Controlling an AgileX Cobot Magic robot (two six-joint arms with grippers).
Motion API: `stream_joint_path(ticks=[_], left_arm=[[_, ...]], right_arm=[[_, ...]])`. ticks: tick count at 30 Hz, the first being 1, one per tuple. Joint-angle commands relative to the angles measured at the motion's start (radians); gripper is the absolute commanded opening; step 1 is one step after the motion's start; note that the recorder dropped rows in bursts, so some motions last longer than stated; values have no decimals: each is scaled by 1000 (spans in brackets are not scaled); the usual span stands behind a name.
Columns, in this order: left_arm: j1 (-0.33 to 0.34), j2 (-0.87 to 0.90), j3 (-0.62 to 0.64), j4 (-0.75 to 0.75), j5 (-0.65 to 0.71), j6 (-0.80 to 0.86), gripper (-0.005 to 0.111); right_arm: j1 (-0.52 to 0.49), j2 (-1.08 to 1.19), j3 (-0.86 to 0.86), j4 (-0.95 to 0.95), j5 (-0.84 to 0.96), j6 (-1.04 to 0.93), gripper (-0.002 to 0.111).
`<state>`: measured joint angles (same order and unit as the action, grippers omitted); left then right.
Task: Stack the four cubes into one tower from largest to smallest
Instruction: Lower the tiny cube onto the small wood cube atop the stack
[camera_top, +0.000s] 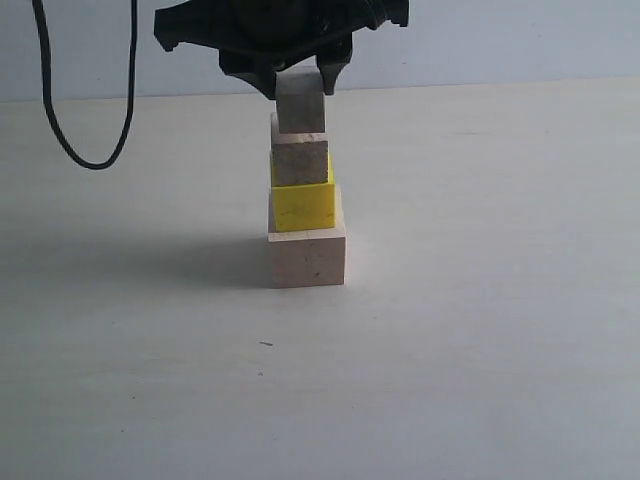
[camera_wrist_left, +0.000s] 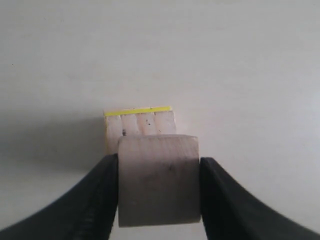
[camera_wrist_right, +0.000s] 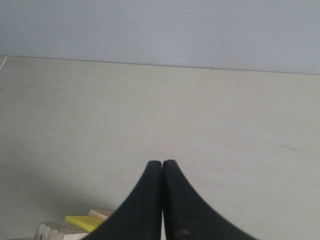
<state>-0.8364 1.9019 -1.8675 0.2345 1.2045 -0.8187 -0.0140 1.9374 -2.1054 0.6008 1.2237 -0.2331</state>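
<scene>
The tower stands mid-table in the exterior view. The pale largest cube (camera_top: 307, 260) is at the bottom, with the yellow cube (camera_top: 303, 205) on it and a small wooden cube (camera_top: 300, 160) above that. A second small wooden cube (camera_top: 300, 108) sits at the very top, on or just over the one below. My left gripper (camera_top: 300, 88) reaches down from above and is shut on it. In the left wrist view the fingers press both sides of that cube (camera_wrist_left: 159, 180), with a yellow edge (camera_wrist_left: 137, 111) showing beyond. My right gripper (camera_wrist_right: 162, 162) is shut and empty, off to the tower's side.
A black cable (camera_top: 60, 130) loops down at the back left, over the pale table (camera_top: 480, 300). A light wall (camera_top: 500, 40) rises behind the table's far edge. A corner of the yellow cube (camera_wrist_right: 82, 221) shows at the edge of the right wrist view.
</scene>
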Motion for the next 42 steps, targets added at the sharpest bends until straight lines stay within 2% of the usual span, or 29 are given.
stream_joint_path(ticks=[1, 42], left_arm=[[9, -7, 3, 14, -9, -15, 0], [24, 21, 3, 8, -12, -19, 0]], right_arm=[[-4, 0, -5, 5, -3, -9, 0], [-4, 0, -5, 53, -3, -28, 0]])
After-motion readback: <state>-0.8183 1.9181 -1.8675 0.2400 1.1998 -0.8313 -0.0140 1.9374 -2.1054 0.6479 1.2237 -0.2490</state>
